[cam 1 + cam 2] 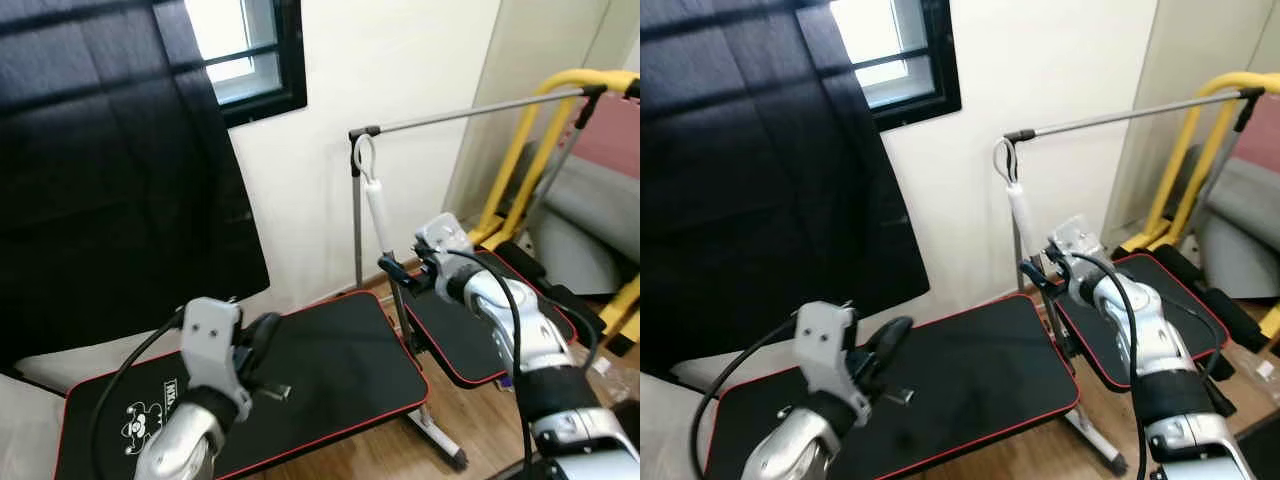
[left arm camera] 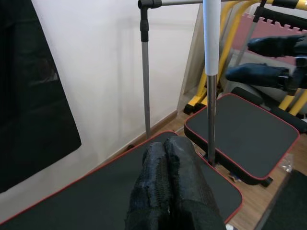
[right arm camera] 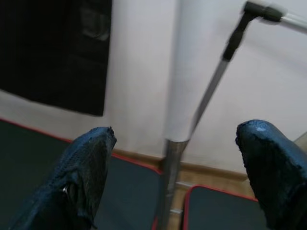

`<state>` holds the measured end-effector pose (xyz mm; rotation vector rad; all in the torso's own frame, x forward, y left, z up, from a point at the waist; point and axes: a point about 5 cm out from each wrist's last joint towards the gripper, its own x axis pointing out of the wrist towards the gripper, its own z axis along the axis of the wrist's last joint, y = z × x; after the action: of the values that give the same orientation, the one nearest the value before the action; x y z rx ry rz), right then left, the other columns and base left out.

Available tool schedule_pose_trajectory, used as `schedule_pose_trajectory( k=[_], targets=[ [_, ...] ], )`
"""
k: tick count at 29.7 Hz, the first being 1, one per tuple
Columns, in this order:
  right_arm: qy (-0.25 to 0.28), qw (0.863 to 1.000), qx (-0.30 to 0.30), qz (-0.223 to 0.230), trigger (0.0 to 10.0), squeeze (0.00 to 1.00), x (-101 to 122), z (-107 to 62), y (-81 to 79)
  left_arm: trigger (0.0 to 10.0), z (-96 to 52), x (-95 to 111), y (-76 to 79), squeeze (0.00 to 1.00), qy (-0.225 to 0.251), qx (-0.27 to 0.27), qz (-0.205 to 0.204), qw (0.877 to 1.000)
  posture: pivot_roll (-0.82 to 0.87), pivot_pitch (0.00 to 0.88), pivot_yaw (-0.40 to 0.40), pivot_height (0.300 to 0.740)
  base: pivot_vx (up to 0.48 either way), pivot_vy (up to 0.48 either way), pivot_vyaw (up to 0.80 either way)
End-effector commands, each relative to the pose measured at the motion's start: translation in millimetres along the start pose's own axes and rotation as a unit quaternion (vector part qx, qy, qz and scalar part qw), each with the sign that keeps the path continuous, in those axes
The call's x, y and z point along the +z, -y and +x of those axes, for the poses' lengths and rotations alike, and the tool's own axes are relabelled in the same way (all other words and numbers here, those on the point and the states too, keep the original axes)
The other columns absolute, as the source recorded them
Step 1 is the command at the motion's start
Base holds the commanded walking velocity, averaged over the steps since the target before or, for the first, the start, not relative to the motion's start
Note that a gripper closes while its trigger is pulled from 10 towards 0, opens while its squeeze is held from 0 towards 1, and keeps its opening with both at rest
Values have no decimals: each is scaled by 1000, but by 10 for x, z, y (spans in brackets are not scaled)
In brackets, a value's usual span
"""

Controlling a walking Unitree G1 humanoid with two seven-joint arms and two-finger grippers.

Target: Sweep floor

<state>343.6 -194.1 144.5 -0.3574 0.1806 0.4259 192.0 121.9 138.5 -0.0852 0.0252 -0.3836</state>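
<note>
The right claw (image 1: 400, 268), fingers wide, faces the broom handle (image 1: 381, 215) hanging from the rack (image 1: 470, 110); it should centre, then close, while the left claw (image 1: 262, 345) waits pressed together.

the broom handle (image 1: 381, 215) looks smooth white plastic over bare metal; the mats (image 1: 330, 360) are matt black.

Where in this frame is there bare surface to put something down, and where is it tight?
The big black mat is bare from the wall to its red front edge. The smaller mat is partly covered by the right arm. It is tight around the broom handle, where the open right gripper sits.
</note>
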Motion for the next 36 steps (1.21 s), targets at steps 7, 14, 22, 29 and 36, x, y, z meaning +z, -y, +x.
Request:
schedule_pose_trajectory(
  k=[7, 14, 22, 29, 36],
  targets=[
    [5, 1000, -1, 10, 10000, 0, 88, 322, -179, 10000, -104, 80, 97, 0, -3, -10, -1, 1000, -58, 145, 0, 740, 0, 0, 0],
    [20, 998, -57, 9, 10000, 0, 232, 474, -115, 10000, -183, 129, 133, 0, -6, -13, -1, 1000, -31, 174, 8, 740, 0, 0, 0],
    [38, 996, -84, -5, 10000, 0, 317, 491, -14, 10000, -210, 150, 140, 0, -10, -12, -1, 1000, -27, 177, 12, 740, 0, 0, 0],
    [55, 993, -107, 3, 10000, 0, 357, 496, 67, 10000, -213, 163, 142, 0, -12, -12, 1, 1000, -23, 179, 16, 740, 0, 0, 0],
    [82, 986, -145, 29, 10000, 0, 455, 489, 190, 10000, -245, 188, 156, 0, -13, -10, 4, 1000, 2, 202, 20, 740, 0, 0, 0]
  ],
)
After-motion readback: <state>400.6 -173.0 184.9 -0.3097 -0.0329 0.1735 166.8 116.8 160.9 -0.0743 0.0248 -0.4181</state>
